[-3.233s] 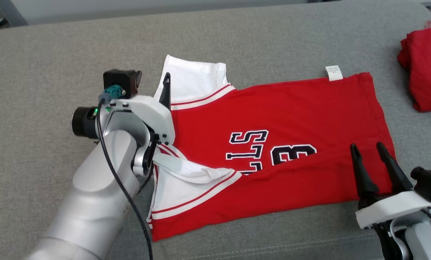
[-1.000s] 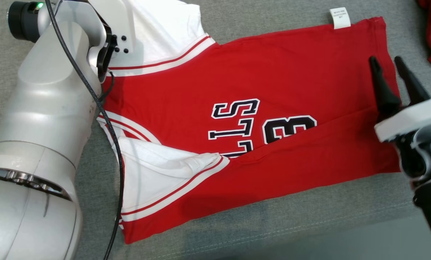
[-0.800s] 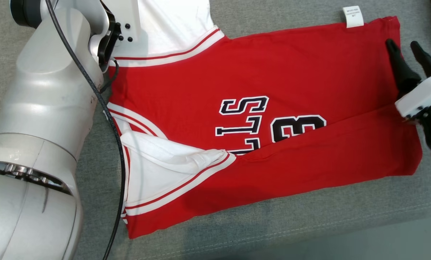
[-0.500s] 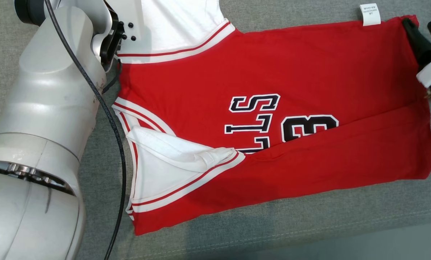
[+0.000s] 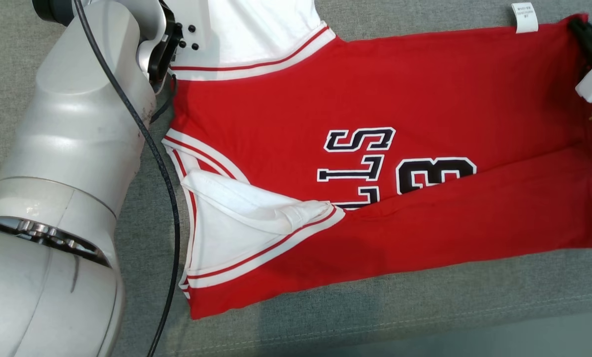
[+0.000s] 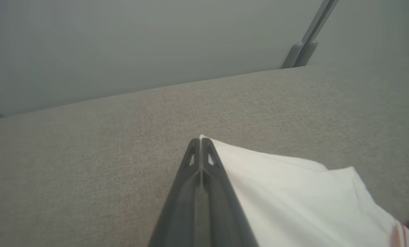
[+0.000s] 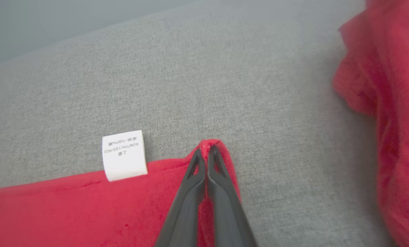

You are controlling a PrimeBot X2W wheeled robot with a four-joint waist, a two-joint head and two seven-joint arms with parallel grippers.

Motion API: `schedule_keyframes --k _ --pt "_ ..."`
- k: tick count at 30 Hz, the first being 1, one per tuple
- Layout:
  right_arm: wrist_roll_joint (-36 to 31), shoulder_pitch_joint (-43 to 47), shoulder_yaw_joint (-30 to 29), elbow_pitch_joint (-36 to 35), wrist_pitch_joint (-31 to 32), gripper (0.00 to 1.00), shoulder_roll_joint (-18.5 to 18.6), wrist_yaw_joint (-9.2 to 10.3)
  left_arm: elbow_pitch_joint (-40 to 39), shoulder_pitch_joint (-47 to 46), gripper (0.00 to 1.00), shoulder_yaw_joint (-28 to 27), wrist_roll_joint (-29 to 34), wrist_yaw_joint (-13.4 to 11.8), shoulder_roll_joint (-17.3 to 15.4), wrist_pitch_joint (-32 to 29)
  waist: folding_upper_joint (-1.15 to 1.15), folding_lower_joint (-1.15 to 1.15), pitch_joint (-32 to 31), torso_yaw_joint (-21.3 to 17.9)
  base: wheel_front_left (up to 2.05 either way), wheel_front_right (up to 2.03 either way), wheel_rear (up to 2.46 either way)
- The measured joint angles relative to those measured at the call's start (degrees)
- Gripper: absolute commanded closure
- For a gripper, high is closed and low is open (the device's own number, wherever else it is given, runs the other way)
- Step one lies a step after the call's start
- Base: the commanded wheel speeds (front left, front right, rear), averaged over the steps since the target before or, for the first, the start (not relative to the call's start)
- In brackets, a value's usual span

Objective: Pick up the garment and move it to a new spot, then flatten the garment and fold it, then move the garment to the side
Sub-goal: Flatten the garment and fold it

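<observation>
The garment is a red jersey with white sleeves and black lettering, lying spread on the grey cushioned surface. Its near long side is folded over the lettering. My left arm reaches over the far left sleeve. In the left wrist view my left gripper is shut, with the white sleeve's corner pinched at its tips. My right gripper sits at the far right hem corner. The right wrist view shows the right gripper shut on that red corner, which bunches up around the fingertips.
A white care label sticks out from the hem, left of the right gripper. Another crumpled red cloth lies close on the right. The cushion's stitched front edge runs along the bottom of the head view. A wall and post stand behind.
My right gripper has travelled along the hem to the far right corner and closed on it. The left gripper has closed on the sleeve. The head camera has shifted.
</observation>
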State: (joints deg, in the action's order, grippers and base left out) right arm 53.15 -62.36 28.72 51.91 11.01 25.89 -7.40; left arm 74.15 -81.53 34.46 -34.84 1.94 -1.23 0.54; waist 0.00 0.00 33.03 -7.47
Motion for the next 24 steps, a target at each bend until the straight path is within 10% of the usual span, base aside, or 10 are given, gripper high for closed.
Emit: schedule_keyframes --k 15,24 --pt "-1.18 -5.4 7.43 0.85 -16.05 1.0 1.68 -0.01 -7.03 -2.14 1.0 0.41 2.23 -1.57 -2.18 13.7 0.0 0.0 -1.0 2.03 0.0 0.0 0.0" --pt "1.56 -0.22 13.02 -1.68 -21.24 1.0 5.93 -0.01 -27.87 13.77 1.0 -6.73 3.3 -2.27 -5.0 14.13 0.0 0.0 -3.97 4.12 0.0 0.0 0.0"
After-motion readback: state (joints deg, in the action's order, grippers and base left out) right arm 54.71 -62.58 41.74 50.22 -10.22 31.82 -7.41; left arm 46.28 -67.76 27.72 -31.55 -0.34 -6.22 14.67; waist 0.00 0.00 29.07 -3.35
